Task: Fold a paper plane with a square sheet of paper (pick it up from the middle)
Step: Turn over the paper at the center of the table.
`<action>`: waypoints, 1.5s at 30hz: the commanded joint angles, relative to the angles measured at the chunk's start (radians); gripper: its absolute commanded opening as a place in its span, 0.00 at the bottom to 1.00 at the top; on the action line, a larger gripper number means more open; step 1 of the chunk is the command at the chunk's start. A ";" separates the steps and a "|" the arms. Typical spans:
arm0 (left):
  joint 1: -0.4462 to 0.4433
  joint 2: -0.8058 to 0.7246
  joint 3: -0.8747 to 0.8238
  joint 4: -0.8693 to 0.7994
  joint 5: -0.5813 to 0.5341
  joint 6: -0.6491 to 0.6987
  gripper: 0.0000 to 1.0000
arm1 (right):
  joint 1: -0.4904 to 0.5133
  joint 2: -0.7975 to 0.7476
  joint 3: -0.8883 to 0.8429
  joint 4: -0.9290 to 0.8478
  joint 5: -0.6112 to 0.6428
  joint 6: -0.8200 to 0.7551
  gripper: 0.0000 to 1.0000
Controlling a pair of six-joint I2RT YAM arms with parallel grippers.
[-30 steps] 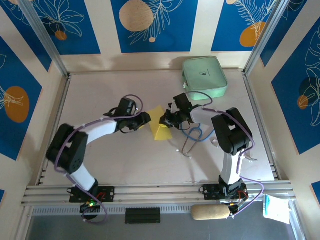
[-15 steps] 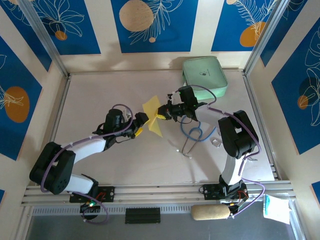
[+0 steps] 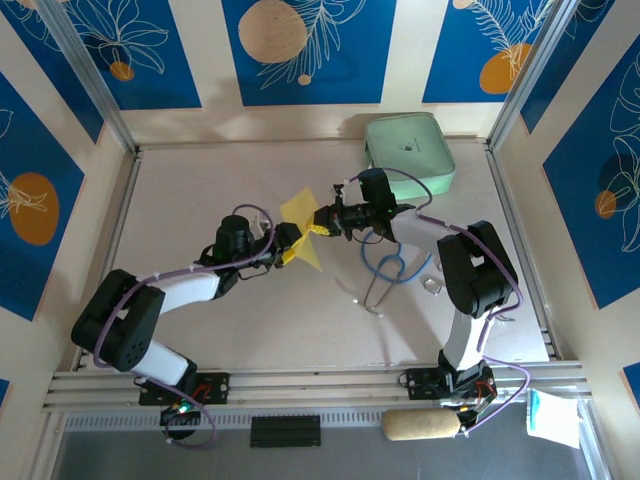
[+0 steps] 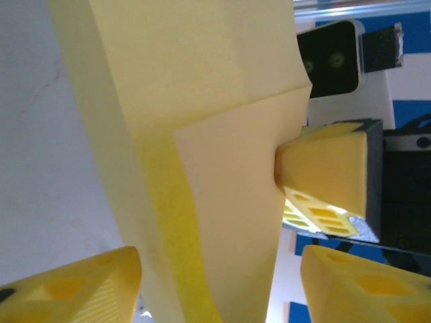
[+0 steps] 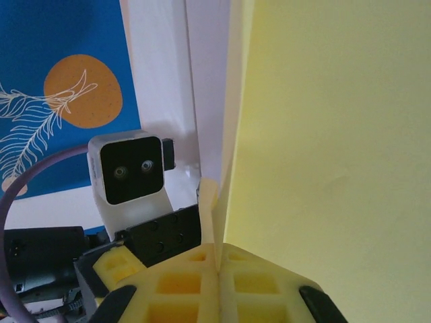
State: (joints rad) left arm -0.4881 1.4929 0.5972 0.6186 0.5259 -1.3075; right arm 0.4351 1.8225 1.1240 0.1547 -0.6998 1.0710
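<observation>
While pinching the yellow paper [image 3: 299, 214] with the right gripper [image 3: 322, 222], easing the spread left gripper [image 3: 289, 245] closer around it.

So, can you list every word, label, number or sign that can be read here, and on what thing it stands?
No text can be read.
mint-green case: one small dark mark on the lid, too small to read.
yellow paper: plain, no print.
blue wall panels: leaf and circle drawings, no words.
</observation>
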 commanded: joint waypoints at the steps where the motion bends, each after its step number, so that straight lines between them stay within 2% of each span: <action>1: -0.006 0.013 0.023 0.078 0.024 -0.016 0.55 | -0.005 -0.027 0.007 0.009 -0.040 0.011 0.06; 9: -0.005 0.010 0.031 0.062 0.021 -0.006 0.35 | -0.012 -0.027 -0.004 0.007 -0.039 0.010 0.06; 18: -0.004 0.007 0.034 0.039 0.018 0.006 0.19 | -0.016 -0.030 -0.014 -0.010 -0.024 0.002 0.10; 22: -0.004 0.006 0.037 0.026 0.011 0.015 0.14 | -0.022 -0.038 -0.018 -0.051 0.001 -0.016 0.17; 27: 0.001 -0.001 0.040 -0.041 0.001 0.061 0.08 | -0.049 -0.069 -0.034 -0.132 0.078 -0.059 0.37; 30: 0.011 -0.022 0.059 -0.194 -0.019 0.148 0.07 | -0.078 -0.103 -0.042 -0.208 0.158 -0.106 0.47; 33: 0.016 -0.058 0.127 -0.492 -0.092 0.317 0.07 | -0.103 -0.138 -0.037 -0.305 0.258 -0.171 0.55; 35: 0.014 -0.078 0.210 -0.757 -0.193 0.462 0.07 | -0.114 -0.164 -0.028 -0.379 0.343 -0.215 0.58; 38: 0.013 -0.087 0.326 -1.064 -0.380 0.632 0.07 | -0.118 -0.200 -0.019 -0.454 0.465 -0.263 0.60; 41: 0.002 -0.071 0.438 -1.276 -0.565 0.737 0.07 | -0.118 -0.209 0.017 -0.545 0.568 -0.300 0.59; 45: -0.037 0.003 0.584 -1.469 -0.789 0.817 0.07 | -0.121 -0.230 0.016 -0.564 0.620 -0.312 0.59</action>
State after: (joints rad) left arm -0.4961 1.4521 1.1004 -0.5594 -0.0189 -0.6323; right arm 0.3145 1.6325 1.1206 -0.3275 -0.1696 0.8040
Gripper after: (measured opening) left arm 0.071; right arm 0.589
